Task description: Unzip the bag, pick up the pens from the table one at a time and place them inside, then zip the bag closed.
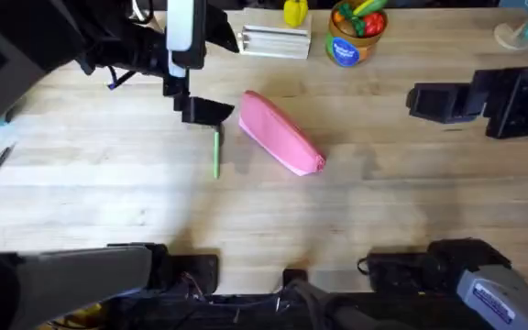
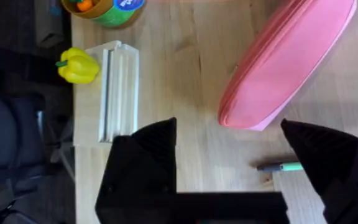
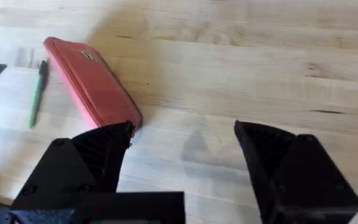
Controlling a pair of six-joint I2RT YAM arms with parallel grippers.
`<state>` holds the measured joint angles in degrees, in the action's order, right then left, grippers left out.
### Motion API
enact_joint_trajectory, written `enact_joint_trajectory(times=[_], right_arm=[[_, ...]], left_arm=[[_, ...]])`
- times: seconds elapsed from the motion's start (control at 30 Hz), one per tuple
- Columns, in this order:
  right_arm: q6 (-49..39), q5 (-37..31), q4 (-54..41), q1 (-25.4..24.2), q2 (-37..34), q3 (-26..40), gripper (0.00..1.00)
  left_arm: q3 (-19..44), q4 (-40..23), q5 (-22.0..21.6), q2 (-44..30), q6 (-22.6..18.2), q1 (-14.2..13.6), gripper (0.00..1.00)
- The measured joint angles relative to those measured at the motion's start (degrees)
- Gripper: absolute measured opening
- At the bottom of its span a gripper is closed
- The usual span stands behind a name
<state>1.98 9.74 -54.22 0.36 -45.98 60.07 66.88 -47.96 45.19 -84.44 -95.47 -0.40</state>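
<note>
The pink bag (image 1: 280,133) lies diagonally near the middle of the pale wooden tabletop (image 1: 356,211), its zipper side appearing closed along its length in the right wrist view. Just beside it, on the side toward the left arm, a green pen (image 1: 216,153) with a dark end rests flat on the wood, close to the bag but not touching it. The left claw (image 1: 207,113) hangs directly over the pen's far end, its black fingers spread apart and holding nothing; in its own wrist view the pen's tip (image 2: 281,167) shows between them, beside the bag's rounded end (image 2: 278,68). The right claw (image 1: 427,101) sits well apart from the bag, out toward the right edge of the tabletop, likewise released and empty, with the bag (image 3: 92,81) and the pen (image 3: 37,93) farther off in its view. Along the far edge stand a yellow toy pepper (image 1: 295,12), a white ribbed block (image 1: 274,40) and a small tub of toy vegetables (image 1: 354,32).
</note>
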Motion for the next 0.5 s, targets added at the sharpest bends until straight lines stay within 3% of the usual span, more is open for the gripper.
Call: enact_joint_trajectory(times=[0.2, 0.5], right_arm=[[0.00, 0.19, 0.00, 0.00, 0.00, 0.00, 0.998], [0.00, 0.20, 0.02, 0.00, 0.00, 0.00, 0.998]], left_arm=[[1.24, -0.20, 4.52, -8.48, -0.12, -0.71, 0.991], [1.44, 1.26, 6.28, -15.08, 1.08, -3.81, 0.991]])
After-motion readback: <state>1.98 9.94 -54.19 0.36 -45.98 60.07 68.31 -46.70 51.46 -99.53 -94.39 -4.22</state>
